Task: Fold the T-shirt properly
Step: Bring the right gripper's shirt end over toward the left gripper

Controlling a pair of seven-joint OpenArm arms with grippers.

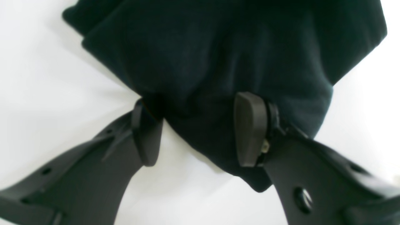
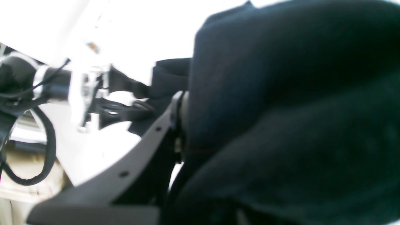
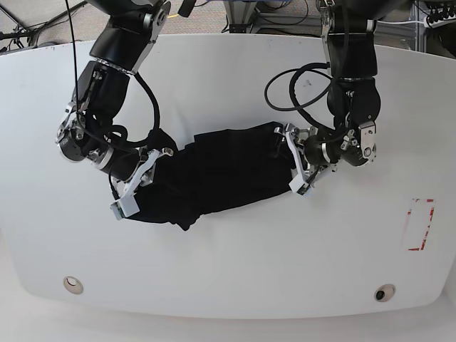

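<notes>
Two black jointed arms, looped black cables, silver wrist rings, matte grey jaws with small screw holes

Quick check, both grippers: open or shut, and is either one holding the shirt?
Left gripper: open, jaws spread around an edge of the T-shirt, not clamped.
Right gripper: shut on the T-shirt.

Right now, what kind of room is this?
Probably a robot lab: two black robot arms work over a bare white oval table, handling a soft black T-shirt, with loose cables behind.
</notes>
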